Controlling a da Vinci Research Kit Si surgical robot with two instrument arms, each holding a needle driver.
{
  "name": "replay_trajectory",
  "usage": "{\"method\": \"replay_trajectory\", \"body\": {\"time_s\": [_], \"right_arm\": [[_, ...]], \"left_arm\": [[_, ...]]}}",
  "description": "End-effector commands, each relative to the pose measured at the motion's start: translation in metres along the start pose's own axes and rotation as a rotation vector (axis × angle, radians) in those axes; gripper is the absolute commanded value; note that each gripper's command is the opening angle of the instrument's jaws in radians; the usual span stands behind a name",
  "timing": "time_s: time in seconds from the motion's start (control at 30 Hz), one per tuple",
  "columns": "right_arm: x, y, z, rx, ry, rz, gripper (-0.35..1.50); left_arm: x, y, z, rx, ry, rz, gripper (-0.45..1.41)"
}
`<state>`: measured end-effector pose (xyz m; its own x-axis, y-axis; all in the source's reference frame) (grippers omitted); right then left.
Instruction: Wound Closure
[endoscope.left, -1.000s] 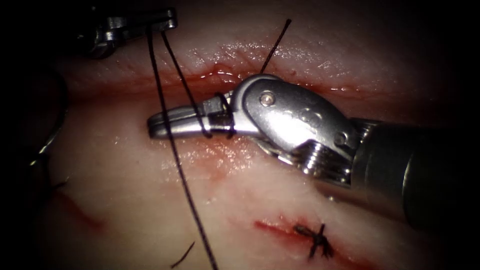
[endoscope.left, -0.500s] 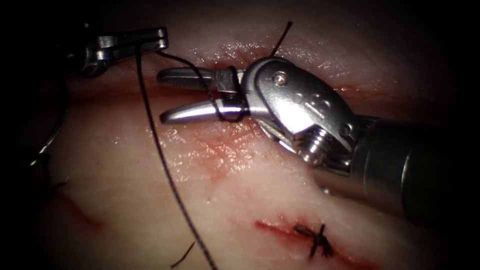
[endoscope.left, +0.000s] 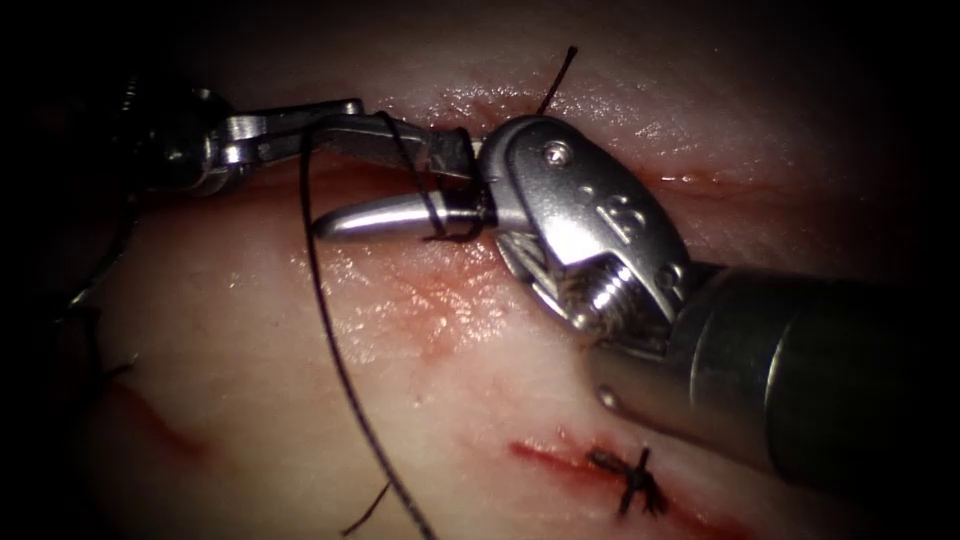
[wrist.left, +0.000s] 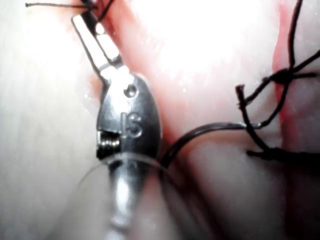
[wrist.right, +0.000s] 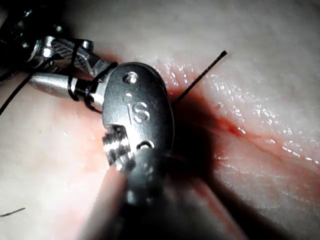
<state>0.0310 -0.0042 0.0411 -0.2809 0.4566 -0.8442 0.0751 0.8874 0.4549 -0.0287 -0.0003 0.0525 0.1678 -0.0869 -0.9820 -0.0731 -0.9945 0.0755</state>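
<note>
Endoscope view: the right tool (endoscope.left: 345, 180) lies across the cut (endoscope.left: 690, 180) with its jaws spread apart, holding nothing, and two turns of thread (endoscope.left: 335, 350) are wrapped round them near the hinge. The left tool (endoscope.left: 300, 122) comes in from the left with its jaws clamped on the thread, and its tip lies right against the right tool's upper jaw, so little free room is left between the two. From there the thread hangs down over the tissue (endoscope.left: 250, 380), which is bare and open below the tools. A short cut end (endoscope.left: 557, 80) stands up behind the right tool. Red fluid (endoscope.left: 430, 310) stains the tissue under the jaws. A finished knot (endoscope.left: 635, 480) sits on a second, lower cut. I cannot make out the needle.

Left wrist view: the left tool (wrist.left: 90, 22) is closed on thread at its tip, and knotted thread (wrist.left: 280, 77) lies on the tissue beside it.

Right wrist view: the right tool's (wrist.right: 47, 67) parted jaws carry the loops.
</note>
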Motion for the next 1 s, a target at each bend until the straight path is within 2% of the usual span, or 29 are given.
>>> {"method": "replay_trajectory", "body": {"time_s": [0.03, 0.33, 0.53, 0.73, 0.83, 1.0], "right_arm": [[-0.0001, 0.0008, 0.0004, -0.017, 0.011, -0.002, 0.52], [0.0001, 0.0021, -0.0015, -0.167, 0.024, 0.004, 0.51], [0.0003, 0.0021, -0.0028, -0.179, 0.040, 0.015, 0.51], [0.0002, 0.0020, -0.0025, -0.185, 0.039, 0.019, 0.51], [0.0003, 0.0020, -0.0024, -0.220, 0.041, 0.027, 0.49], [0.0003, 0.0023, -0.0025, -0.288, 0.030, 0.064, 0.51]], "left_arm": [[-0.0007, 0.0001, 0.0006, -0.005, -0.004, 0.004, -0.45], [0.0003, 0.0025, 0.0014, 0.004, -0.054, 0.012, -0.45], [0.0004, 0.0025, 0.0013, 0.029, -0.085, 0.012, -0.45], [0.0001, 0.0030, 0.0019, 0.042, -0.100, 0.020, -0.45], [-0.0002, 0.0039, 0.0026, 0.048, -0.116, 0.017, -0.45], [-0.0006, 0.0058, 0.0039, 0.011, -0.148, 0.018, -0.45]]}}
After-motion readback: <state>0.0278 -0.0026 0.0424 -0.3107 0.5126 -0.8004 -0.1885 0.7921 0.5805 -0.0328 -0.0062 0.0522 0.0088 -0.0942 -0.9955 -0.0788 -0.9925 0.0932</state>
